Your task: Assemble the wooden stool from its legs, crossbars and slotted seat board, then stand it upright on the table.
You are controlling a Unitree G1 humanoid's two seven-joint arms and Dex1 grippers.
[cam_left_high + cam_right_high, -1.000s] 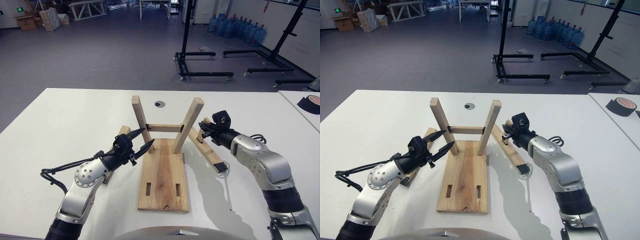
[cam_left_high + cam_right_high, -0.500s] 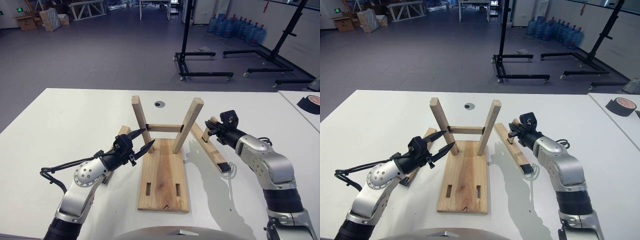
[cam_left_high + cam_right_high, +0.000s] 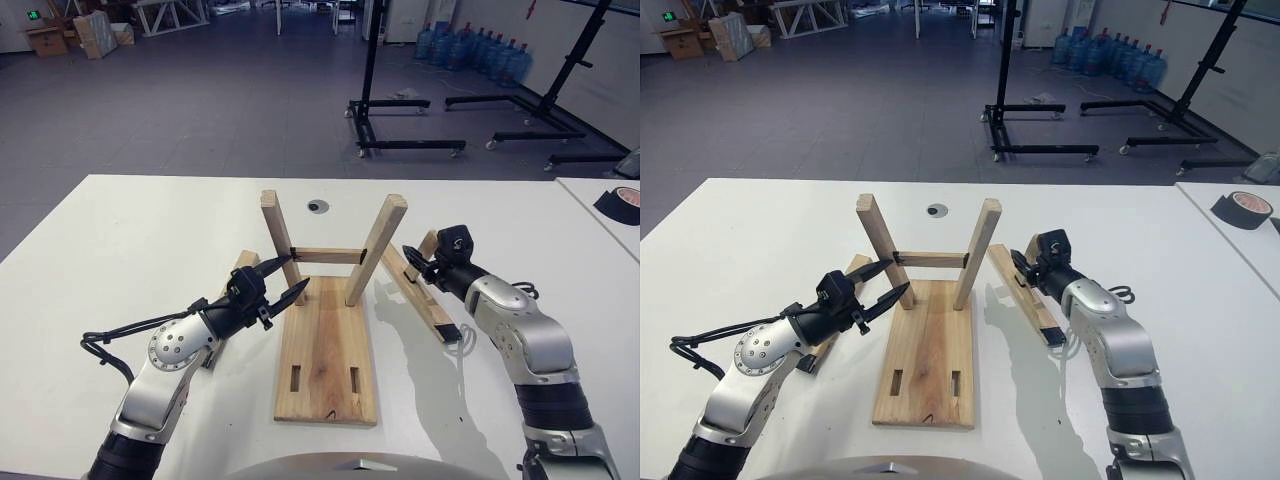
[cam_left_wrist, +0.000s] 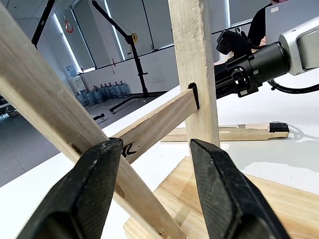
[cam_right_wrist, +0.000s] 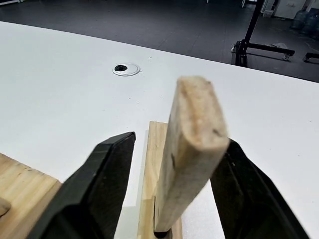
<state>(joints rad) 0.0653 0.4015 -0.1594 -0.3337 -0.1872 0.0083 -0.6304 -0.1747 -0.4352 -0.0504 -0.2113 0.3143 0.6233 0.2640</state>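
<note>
— What can't you make out from here?

— Mostly the right gripper (image 3: 418, 260). It's part open round the raised crossbar of a single leg, which lies tilted on the table (image 3: 120, 250) just right of the seat board (image 3: 327, 350). In the wrist view the wood covers part of one finger, so where that pad meets it is hidden. The leg rests on the tabletop, its black foot cap (image 3: 447, 335) toward the robot, with a thin cable (image 3: 466, 338) looped beside it.

— And the left side?

— The left gripper (image 3: 288, 277) has its jaws part open, holding nothing. Its tips are at the foot of the left standing leg (image 3: 278, 232), close under the crossbar (image 3: 328, 256). Whether the upper tip touches the leg, I can't tell. Under that forearm lies a loose leg (image 3: 857, 270), mostly hidden by the arm.

— Where's the stool itself?

— The seat board lies flat in the middle of the table, its long way toward the robot. Two legs stand splayed at its far end, the right one (image 3: 377, 250) joined to the left by the crossbar. Two slots (image 3: 297, 377) show near the closer end.

— Anything else about?

— A round grommet (image 3: 318, 206) in the tabletop behind the legs and a roll of tape (image 3: 1243, 205) on the next table at right. Black wheeled stands (image 3: 410, 148) and water bottles (image 3: 470, 45) are on the floor beyond.
</note>
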